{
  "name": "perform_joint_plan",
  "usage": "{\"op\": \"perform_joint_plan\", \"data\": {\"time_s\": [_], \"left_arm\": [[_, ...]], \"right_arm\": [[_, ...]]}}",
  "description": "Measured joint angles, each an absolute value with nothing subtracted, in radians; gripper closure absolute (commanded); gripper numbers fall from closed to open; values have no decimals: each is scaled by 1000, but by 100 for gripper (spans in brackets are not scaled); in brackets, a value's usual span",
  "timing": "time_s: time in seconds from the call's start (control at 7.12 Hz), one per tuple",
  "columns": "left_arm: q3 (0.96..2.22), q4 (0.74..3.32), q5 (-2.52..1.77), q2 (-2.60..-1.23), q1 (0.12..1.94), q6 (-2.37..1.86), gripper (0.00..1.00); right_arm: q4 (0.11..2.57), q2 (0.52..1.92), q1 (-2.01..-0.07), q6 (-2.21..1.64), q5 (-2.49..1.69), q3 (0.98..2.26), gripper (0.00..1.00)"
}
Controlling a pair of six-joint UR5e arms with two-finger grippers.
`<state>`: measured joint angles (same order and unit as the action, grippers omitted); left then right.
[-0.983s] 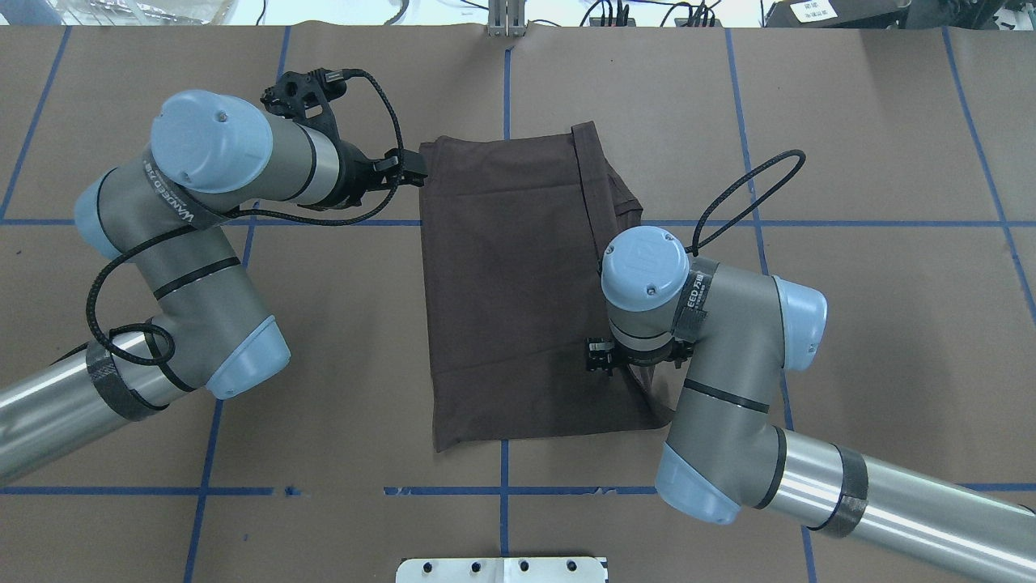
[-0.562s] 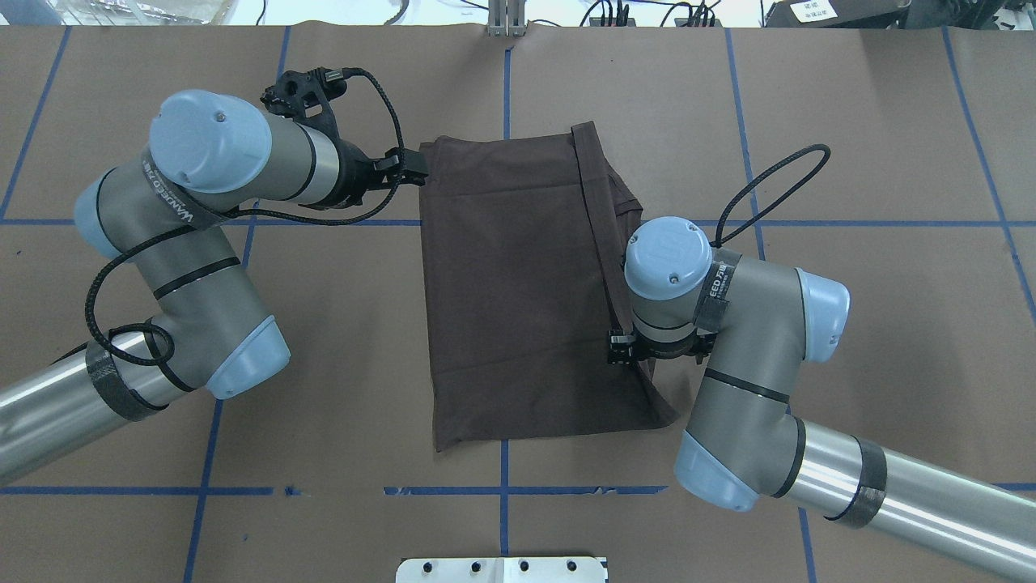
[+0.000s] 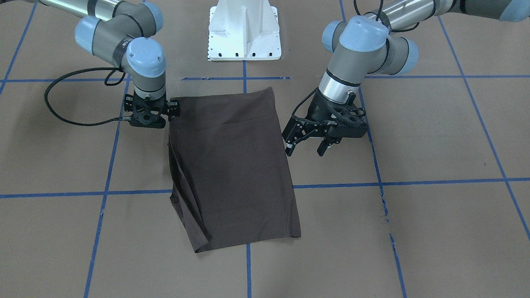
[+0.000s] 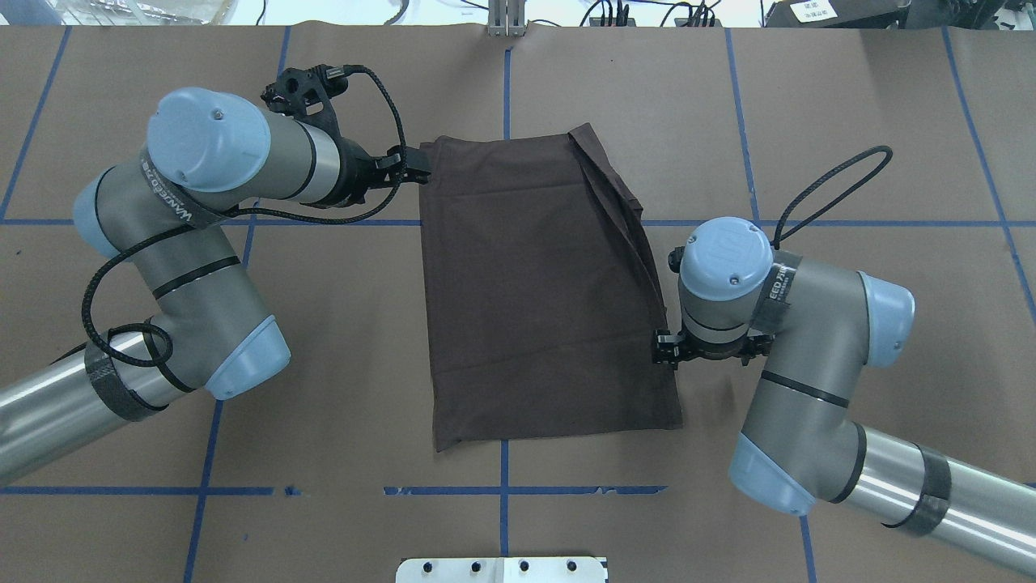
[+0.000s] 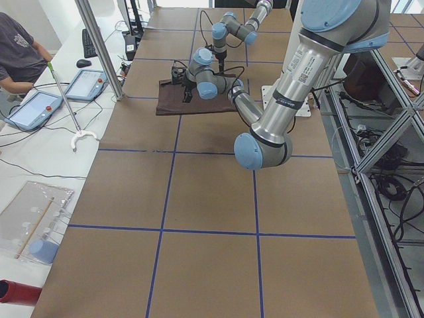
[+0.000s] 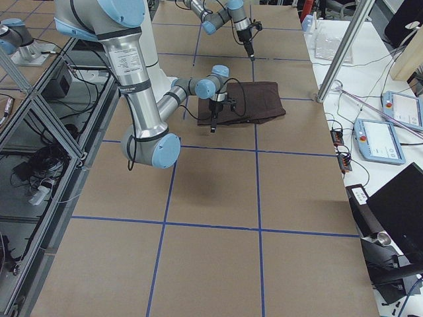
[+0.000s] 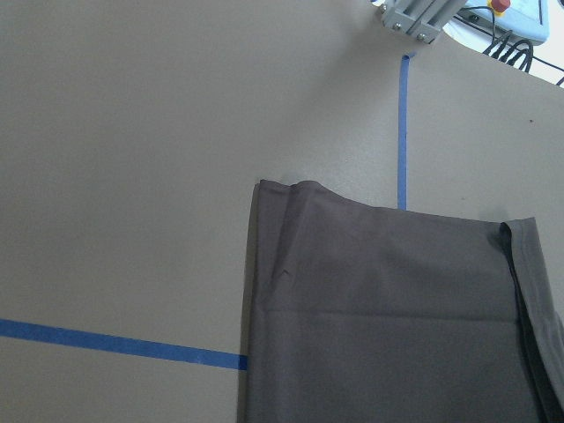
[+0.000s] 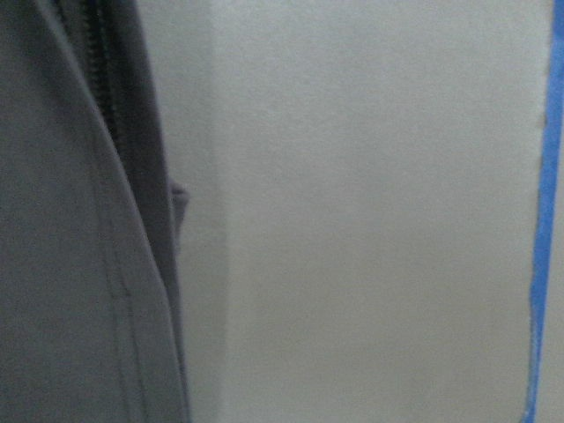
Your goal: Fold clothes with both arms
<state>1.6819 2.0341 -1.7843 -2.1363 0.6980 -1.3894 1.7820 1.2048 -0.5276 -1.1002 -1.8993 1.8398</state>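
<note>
The dark brown T-shirt lies folded into a tall rectangle on the brown table, with a folded flap along its right side. It also shows in the left wrist view and the right wrist view. My left gripper is open and empty, raised beside the shirt's far left corner, not touching it. My right gripper points straight down at the shirt's right edge. Its fingers are open, so it holds no cloth.
The white base pedestal stands at the robot's side of the table. Blue tape lines cross the table. A metal post stands at the far edge. An operator sits beyond it with tablets.
My right arm has moved right, from over the shirt to its right edge. The flap's seam has shifted right with it. The left arm has barely moved.
</note>
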Motion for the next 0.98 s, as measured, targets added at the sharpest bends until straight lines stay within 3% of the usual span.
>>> {"op": "perform_joint_plan", "data": {"time_s": [0.56,0.98], "left_arm": [[1694,2037,-1855,-2135,696,-1388,0],[1699,2044,-1868,-2136,593,-1568,0]], "right_arm": [[1757,1126,-585,-1105,-1899,1873,0],[1648,1100,-607,-1125,-1956,1885,0]]}}
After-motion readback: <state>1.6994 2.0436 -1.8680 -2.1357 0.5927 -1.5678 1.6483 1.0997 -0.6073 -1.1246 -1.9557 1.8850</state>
